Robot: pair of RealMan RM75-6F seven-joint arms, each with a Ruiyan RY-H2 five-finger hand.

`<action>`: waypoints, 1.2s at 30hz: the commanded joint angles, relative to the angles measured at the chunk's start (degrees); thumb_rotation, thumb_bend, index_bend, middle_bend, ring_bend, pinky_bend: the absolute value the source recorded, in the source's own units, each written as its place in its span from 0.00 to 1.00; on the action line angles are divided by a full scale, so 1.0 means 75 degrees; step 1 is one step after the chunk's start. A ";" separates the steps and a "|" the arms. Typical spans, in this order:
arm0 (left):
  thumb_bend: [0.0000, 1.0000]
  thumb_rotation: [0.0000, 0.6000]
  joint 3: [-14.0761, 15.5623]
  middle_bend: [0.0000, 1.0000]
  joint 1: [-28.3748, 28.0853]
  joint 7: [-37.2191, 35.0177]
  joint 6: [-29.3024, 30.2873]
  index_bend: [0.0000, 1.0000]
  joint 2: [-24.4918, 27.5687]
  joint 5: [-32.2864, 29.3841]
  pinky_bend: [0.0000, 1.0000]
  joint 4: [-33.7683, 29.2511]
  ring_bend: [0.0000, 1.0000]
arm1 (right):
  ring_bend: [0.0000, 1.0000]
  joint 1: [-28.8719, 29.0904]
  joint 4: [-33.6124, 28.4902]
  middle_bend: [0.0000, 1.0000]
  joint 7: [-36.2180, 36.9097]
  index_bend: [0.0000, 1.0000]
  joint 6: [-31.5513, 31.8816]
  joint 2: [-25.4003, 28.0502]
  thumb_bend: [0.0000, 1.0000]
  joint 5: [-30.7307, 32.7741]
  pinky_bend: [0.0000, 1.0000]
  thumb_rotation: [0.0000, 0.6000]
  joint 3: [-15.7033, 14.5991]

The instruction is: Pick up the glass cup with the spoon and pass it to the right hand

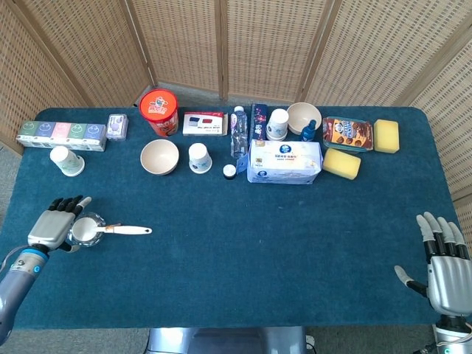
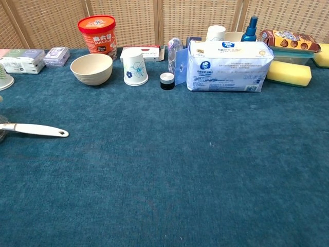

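Glass cup point(image 1: 87, 229): one; spoon point(image 1: 127, 231): one; left hand point(image 1: 53, 225) alongside.

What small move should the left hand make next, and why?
Probably close the fingers around the glass cup. The left hand sits right beside it, fingers apart, holding nothing; the spoon points away from it.
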 commanded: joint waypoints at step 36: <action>0.01 1.00 -0.0370 0.35 -0.0493 -0.0224 0.0424 0.41 0.1140 0.0253 0.49 -0.2269 0.30 | 0.00 0.0365 0.0039 0.00 -0.0263 0.00 -0.0795 -0.0117 0.00 -0.0395 0.00 1.00 -0.0326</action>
